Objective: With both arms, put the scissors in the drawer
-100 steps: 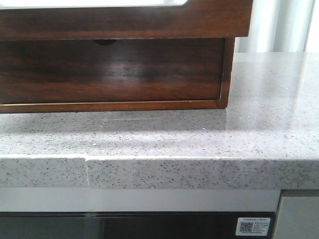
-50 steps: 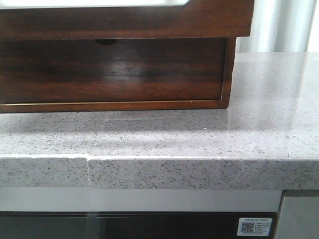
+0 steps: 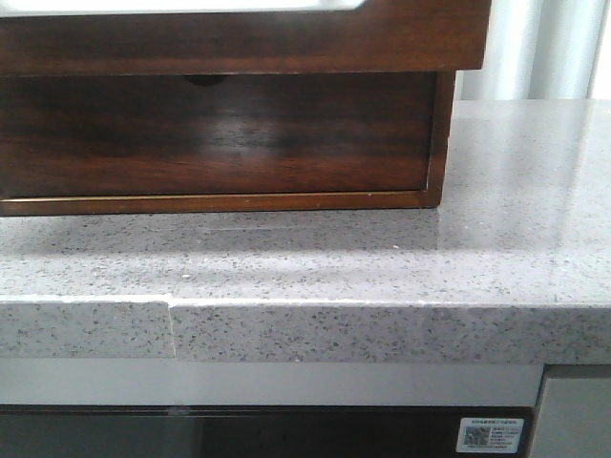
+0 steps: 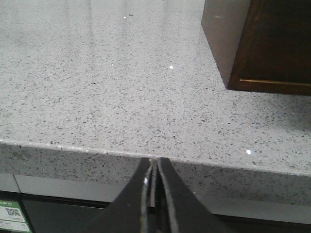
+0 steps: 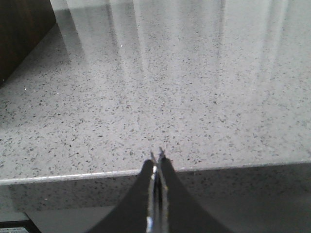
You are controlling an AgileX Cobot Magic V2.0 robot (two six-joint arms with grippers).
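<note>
Nothing moved, left hand (image 4: pixel 154 165) closed, right hand (image 5: pixel 156 158) closed

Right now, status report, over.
Both grippers, left and right, shut, empty. Drawer closed. Scissors not in view. Nothing in the way.

There is one drawer (image 3: pixel 215 134), inside one wooden box (image 3: pixel 239 43). One stone counter (image 3: pixel 382 267) is under it. Two grippers are seen, one left gripper (image 4: pixel 154 162) and one right gripper (image 5: pixel 156 156). Two QR stickers are below.
</note>
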